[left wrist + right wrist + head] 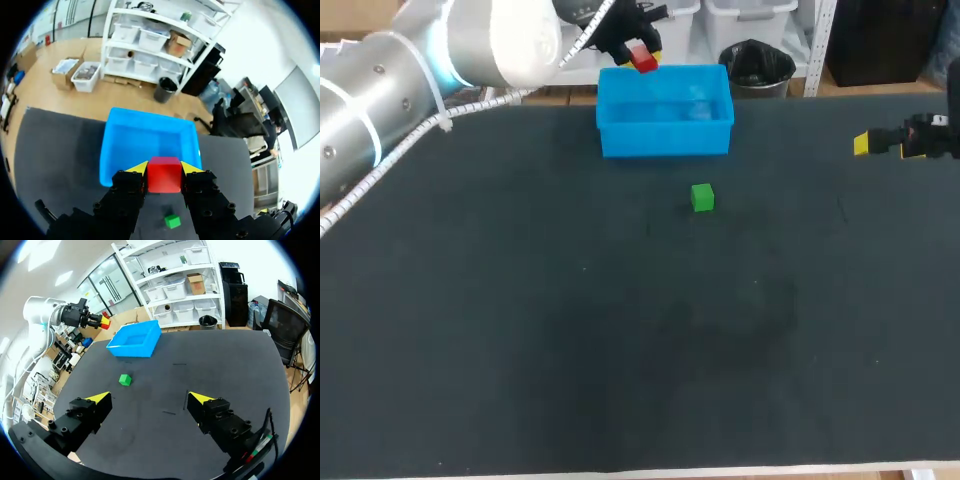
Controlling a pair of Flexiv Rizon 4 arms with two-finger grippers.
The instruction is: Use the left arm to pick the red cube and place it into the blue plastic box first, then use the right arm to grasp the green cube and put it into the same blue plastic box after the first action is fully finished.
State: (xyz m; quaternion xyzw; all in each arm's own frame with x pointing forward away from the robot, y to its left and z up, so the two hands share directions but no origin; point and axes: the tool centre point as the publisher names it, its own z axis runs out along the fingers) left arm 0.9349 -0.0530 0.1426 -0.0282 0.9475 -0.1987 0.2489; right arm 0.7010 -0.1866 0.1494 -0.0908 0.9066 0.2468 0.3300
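Dark table under blue box and green cube

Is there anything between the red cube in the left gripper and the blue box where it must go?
Nothing visible does. The left gripper is shut on the red cube, and ahead of it lies only the open blue plastic box. The green cube sits on the table, apart from the box.

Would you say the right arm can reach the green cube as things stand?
Probably yes: the green cube lies alone on the table, apart from the blue box; the right claw is open, the left claw up by the box.
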